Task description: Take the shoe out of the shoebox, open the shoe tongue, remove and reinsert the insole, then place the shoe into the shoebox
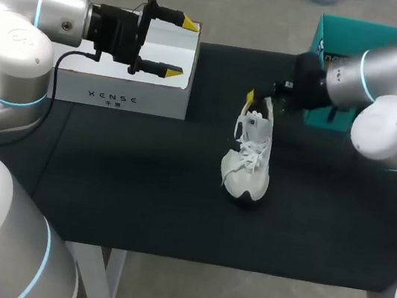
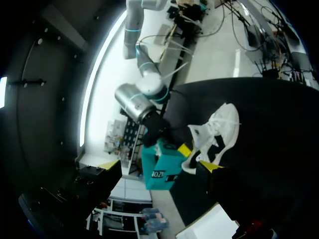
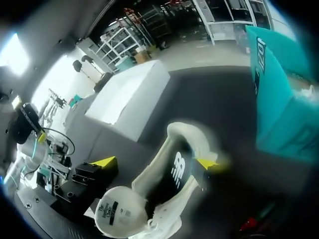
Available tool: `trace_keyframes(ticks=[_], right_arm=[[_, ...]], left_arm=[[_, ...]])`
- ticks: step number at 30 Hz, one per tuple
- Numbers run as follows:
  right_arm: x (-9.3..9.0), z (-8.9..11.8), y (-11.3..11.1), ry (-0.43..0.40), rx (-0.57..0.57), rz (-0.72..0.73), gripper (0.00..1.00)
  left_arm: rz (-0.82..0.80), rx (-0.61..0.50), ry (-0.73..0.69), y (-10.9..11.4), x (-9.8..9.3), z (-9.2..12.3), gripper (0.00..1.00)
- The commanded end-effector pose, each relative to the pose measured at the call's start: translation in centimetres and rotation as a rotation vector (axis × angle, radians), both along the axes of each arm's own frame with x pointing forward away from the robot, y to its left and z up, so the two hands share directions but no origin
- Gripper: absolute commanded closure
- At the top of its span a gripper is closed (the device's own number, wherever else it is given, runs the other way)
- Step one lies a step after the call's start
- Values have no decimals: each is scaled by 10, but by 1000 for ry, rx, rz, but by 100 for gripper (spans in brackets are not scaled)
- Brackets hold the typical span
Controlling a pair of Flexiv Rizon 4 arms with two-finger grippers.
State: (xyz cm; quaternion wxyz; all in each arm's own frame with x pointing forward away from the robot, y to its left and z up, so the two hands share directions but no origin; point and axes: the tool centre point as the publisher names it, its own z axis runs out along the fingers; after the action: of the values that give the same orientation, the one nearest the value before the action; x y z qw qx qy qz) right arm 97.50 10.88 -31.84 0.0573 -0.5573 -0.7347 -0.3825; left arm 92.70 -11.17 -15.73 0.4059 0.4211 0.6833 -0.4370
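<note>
The shoe is out of the shoebox and stands on its sole mid-table, toe toward me, heel at the far end. That leaves the opening facing up & toward my R hand, which sits low at the heel. R hand's fingers are apart, straddling the collar: one yellow tip at the collar's rim, the other clear of the shoe, so nothing's clamped. Prob. lined up to get at the tongue or insole.

Tongue is white, rounded, padded-looking, w/ a small label. Inside of the shoe is dark w/ a logo; I take that for the insole. Upper looks soft & white, laces slack.

L hand hangs over the white box, fingers wide apart, empty, out of the way. Shoebox is teal, stiff-looking card w/ sharp edges, just behind my R arm.
</note>
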Motion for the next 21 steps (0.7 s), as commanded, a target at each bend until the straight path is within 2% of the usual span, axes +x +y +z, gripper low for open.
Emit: trace_keyframes(ticks=[1,5,16,20,21], right_arm=[[1,13,-2,24,-137,-67,0],[2,19,-8,-3,-252,-104,0],[2,21,-9,-5,-254,-107,0],[6,27,-3,65,-616,-205,0],[6,29,-1,73,-638,-218,0]], left_arm=[[0,5,1,1,-1,1,0],[0,5,1,1,-1,1,0],[0,5,1,1,-1,1,0],[0,5,1,1,-1,1,0],[0,5,1,1,-1,1,0]])
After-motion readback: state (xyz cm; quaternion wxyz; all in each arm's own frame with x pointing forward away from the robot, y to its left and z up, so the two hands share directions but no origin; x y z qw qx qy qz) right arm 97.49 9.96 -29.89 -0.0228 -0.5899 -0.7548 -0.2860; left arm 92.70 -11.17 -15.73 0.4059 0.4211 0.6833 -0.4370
